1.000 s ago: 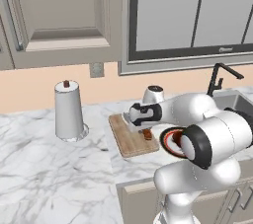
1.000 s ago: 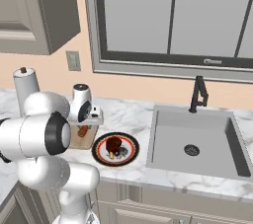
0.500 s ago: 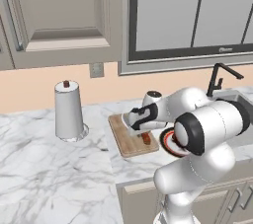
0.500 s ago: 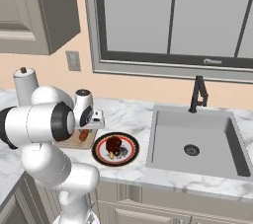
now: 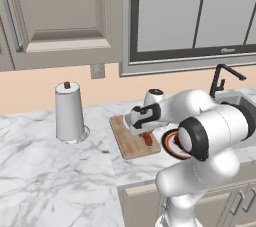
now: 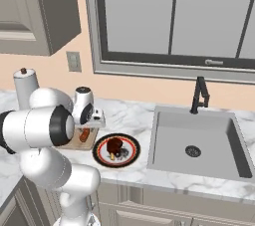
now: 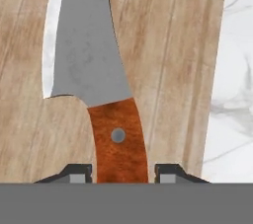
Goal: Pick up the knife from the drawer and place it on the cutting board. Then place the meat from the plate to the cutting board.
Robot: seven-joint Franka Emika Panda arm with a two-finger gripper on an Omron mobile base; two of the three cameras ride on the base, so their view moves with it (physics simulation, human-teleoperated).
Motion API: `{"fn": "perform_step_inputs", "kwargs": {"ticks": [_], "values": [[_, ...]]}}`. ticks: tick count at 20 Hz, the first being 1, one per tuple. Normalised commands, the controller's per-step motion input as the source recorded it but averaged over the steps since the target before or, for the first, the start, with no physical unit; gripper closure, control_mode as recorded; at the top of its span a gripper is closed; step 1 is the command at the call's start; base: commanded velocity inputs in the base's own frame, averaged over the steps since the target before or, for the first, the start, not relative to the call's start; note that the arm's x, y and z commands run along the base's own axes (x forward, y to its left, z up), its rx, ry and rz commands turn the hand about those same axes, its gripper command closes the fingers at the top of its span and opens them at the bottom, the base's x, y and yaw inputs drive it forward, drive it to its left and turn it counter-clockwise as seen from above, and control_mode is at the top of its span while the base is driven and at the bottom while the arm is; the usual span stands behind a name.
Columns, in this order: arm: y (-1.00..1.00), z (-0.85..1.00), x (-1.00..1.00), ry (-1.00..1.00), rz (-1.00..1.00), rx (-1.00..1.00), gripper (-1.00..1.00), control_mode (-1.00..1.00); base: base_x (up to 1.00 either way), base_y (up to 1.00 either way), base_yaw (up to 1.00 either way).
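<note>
On the marble counter (image 5: 45, 171) left of the sink (image 6: 196, 145), the board (image 5: 131, 141) lies flat w/ the gripper (image 7: 121, 172) low over it. In the hand view the knife (image 7: 99, 85) lies on the board, handle between the two tips, blade pointing away up the frame. The tips stand on either side of the handle w/ a thin gap showing at each side – so jaws look slightly parted, not pressing the handle; can't tell for sure whether there's any contact left. The board's edge runs down the right of that view, w/ marble beyond it.

From the left base cam the handle shows as a reddish bit on the board's near-right part, just under the gripper (image 5: 141, 132). The right base cam shows the same red handle (image 6: 84, 134) on the board (image 6: 82, 143) beside the gripper (image 6: 92, 123).

The plate (image 6: 115, 151) sits just right of the board, near the sink, w/ the meat (image 6: 114, 144) on its centre – apart from the gripper. In the left cam the plate (image 5: 170, 143) is partly hidden behind the arm's elbow.

A paper towel roll (image 5: 69, 112) stands upright on the counter, well left of the board. A black faucet (image 6: 200, 95) stands behind the sink, below the window (image 6: 174, 16).
</note>
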Motion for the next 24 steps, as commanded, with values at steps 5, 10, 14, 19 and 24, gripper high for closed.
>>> {"fn": "perform_step_inputs", "kwargs": {"ticks": [5,10,14,19,24], "values": [[0.00,0.51,-0.07,0.01,-0.01,0.00,-1.00,-1.00,0.00,0.00,0.00],[-0.14,0.34,0.00,0.09,-0.06,0.00,-1.00,-1.00,0.00,0.00,0.00],[-0.44,0.37,-0.17,0.20,-0.12,0.00,-1.00,-1.00,0.00,0.00,0.00],[-0.47,0.26,-0.30,0.23,-0.11,-0.01,-1.00,-1.00,0.00,0.00,0.00],[-0.51,0.18,-0.34,0.20,-0.12,0.00,-1.00,-1.00,0.00,0.00,0.00]]}}
